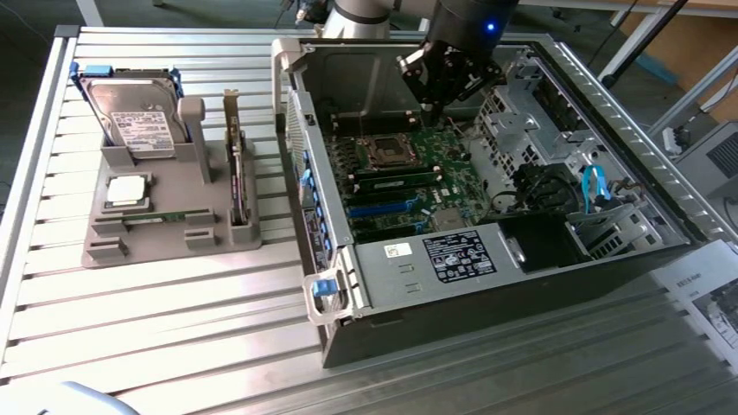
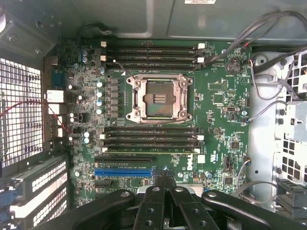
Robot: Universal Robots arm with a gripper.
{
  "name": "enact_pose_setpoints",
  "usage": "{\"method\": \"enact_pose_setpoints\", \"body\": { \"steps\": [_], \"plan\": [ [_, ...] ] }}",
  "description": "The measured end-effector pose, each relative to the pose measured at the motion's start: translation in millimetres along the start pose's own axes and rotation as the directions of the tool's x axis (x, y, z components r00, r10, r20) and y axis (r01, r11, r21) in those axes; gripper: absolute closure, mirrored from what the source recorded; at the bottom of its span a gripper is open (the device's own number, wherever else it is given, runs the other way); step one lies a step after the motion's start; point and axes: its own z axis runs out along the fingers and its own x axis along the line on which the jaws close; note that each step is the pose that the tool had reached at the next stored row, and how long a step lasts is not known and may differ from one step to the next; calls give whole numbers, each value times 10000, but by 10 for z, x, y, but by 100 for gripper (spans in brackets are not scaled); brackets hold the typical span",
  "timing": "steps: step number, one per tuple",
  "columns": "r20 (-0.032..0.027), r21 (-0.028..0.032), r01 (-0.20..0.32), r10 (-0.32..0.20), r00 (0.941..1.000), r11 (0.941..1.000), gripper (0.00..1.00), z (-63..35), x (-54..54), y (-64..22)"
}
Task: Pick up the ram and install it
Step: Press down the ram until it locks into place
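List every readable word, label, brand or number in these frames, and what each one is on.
None can be read with certainty.
White label on the hard drive: too small.
Black label on the power supply: too small.
Small white sticker beside it: unreadable.
White markings on the motherboard: blurred.
Paper sheet at the exterior view's right: blurred.

The black tool (image 1: 444, 73), shut and empty, hangs over the green motherboard (image 1: 403, 181) inside the open grey computer case (image 1: 485, 251); the thin green ram stick (image 1: 155, 218) stands in the grey holder (image 1: 150, 238) beside that case.

A thin green ram (image 1: 155, 216) stick stood on edge in the grey holder's slot behind the empty front one, at the frame's left, below the silver chip.
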Motion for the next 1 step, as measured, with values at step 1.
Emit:
{"method": "enact_pose_setpoints", "body": {
  "steps": [1],
  "plan": [
    [0, 0, 0, 0, 10000, 10000, 90, 0, 0, 0]
  ]
}}
